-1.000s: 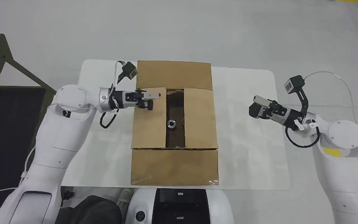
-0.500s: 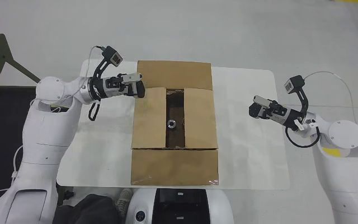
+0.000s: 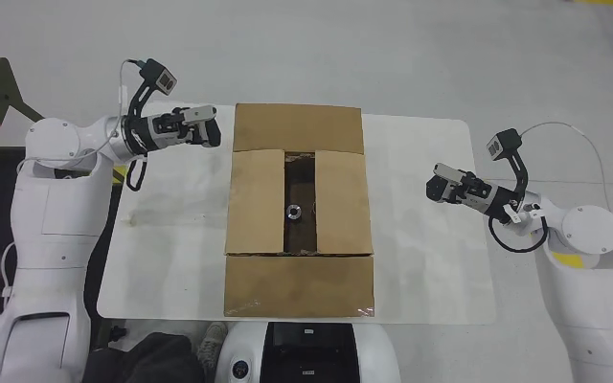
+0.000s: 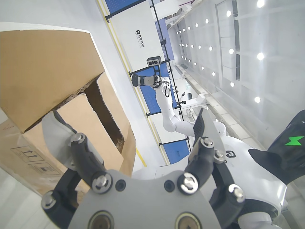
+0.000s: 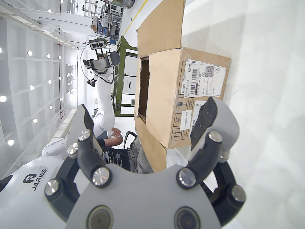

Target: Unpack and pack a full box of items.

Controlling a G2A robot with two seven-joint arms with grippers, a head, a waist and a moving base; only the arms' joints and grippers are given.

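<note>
As the left hand (image 3: 211, 127) withdraws, the box (image 3: 254, 215) stands untouched.

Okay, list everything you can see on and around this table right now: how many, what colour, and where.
cardboard box: one, brown, middle of the table; near and far flaps folded out, side flaps leaving a gap
round item: one, silvery, inside the box, seen through the gap
table: one, white, under the box
frame: one, green, beyond the table on the robot's left
left claw: one, grey, open, by the box's far corner
right claw: one, grey, open, above the table beside the box
</note>
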